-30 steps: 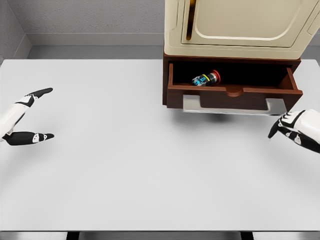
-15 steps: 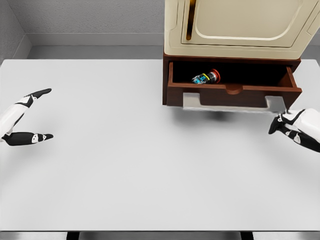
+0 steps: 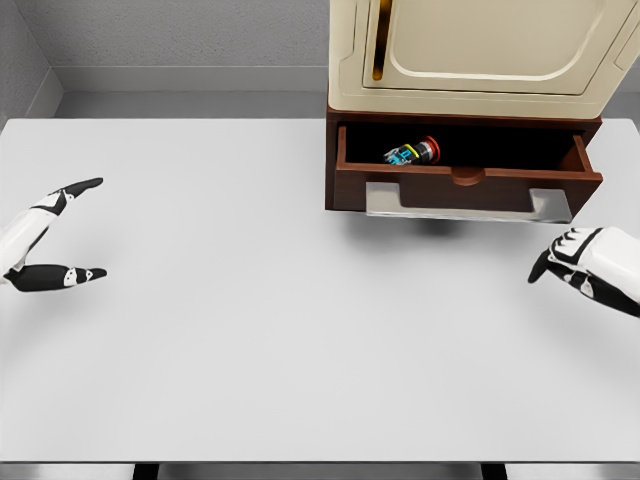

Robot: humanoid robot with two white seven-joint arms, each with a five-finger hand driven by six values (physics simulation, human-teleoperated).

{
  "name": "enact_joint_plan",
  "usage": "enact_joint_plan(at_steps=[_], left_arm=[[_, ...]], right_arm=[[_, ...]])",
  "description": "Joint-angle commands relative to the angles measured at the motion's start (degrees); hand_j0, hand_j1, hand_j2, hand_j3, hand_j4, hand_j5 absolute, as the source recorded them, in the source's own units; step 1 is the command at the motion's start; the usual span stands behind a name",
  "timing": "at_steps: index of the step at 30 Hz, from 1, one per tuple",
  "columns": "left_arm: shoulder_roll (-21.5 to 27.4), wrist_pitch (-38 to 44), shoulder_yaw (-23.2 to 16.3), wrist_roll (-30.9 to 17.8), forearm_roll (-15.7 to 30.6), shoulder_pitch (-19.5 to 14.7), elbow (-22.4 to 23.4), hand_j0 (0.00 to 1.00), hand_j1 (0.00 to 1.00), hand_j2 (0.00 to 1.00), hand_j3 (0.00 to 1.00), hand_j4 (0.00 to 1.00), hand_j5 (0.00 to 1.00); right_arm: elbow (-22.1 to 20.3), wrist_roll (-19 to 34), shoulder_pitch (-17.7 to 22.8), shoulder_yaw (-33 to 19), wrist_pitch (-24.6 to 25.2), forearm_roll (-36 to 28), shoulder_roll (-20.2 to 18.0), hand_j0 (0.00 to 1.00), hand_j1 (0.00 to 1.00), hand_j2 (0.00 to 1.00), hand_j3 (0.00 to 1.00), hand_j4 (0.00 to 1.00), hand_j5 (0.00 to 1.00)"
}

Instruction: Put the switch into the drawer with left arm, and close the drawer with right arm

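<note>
Cabinet (image 3: 480, 50) top and both forearms beyond the frame edges.

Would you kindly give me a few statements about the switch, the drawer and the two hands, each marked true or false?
1. The switch lies inside the drawer. True.
2. The drawer is fully shut. False: it stands pulled out from the cabinet.
3. The right hand grips the drawer front. False: it is below the drawer, apart from it.
4. The left hand holds nothing, fingers spread. True.
5. The switch rests on the table. False: it is in the drawer.
</note>
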Motion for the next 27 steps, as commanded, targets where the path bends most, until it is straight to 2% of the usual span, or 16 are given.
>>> enact_joint_plan(at_steps=[1, 7, 16, 20, 27], left_arm=[[0.04, 0.14, 0.01, 0.02, 0.48, 0.0, -0.07, 1.0, 1.0, 1.0, 1.0, 1.0, 1.0], [0.04, 0.14, 0.01, 0.02, 0.48, 0.0, -0.07, 1.0, 1.0, 1.0, 1.0, 1.0, 1.0], [-0.05, 0.14, -0.08, 0.02, 0.48, 0.09, -0.16, 1.0, 1.0, 1.0, 1.0, 1.0, 1.0], [-0.05, 0.14, 0.01, 0.02, 0.39, -0.09, 0.01, 1.0, 1.0, 1.0, 1.0, 1.0, 1.0], [0.04, 0.14, 0.01, 0.02, 0.48, -1.23, 3.62, 1.0, 1.0, 1.0, 1.0, 1.0, 1.0]], right_arm=[[-0.13, -0.05, -0.09, -0.01, -0.01, -0.29, 0.64, 0.42, 0.42, 0.42, 0.42, 0.42, 0.42], [-0.22, 0.04, -1.41, 0.08, -0.01, -0.2, 4.06, 0.42, 0.42, 0.42, 0.42, 0.42, 0.42], [-0.22, 0.04, -3.34, 0.25, -0.01, 0.33, 6.26, 0.42, 0.42, 0.42, 0.42, 0.42, 0.42], [-0.13, 0.04, -5.36, 1.66, -0.01, 0.68, 6.79, 0.42, 0.42, 0.42, 0.42, 0.42, 0.42], [-0.13, 0.04, -9.58, 5.79, -0.01, 1.29, 9.25, 0.42, 0.42, 0.42, 0.42, 0.42, 0.42]])
